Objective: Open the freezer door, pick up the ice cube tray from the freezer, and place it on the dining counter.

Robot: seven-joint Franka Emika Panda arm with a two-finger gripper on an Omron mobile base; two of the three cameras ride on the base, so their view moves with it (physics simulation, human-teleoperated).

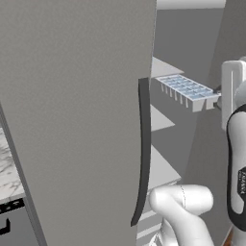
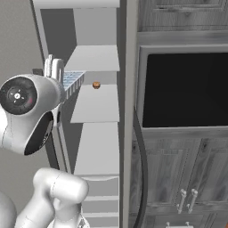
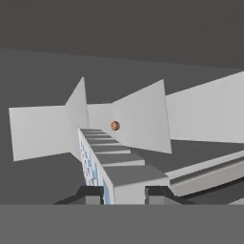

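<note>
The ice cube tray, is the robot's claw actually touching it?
Touching. In the hand view the gripper has a fingertip pressed against each side of the ice cube tray, which hangs clear of the shelves.

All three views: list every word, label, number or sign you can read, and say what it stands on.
No text can be read.
White marks on the robot arm's dark band: too blurred to read.
White marks on the black appliance front: too small to read.

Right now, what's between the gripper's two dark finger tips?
The pale blue, white-rimmed ice cube tray: in the hand view, the gripper clamps its near end.
</note>
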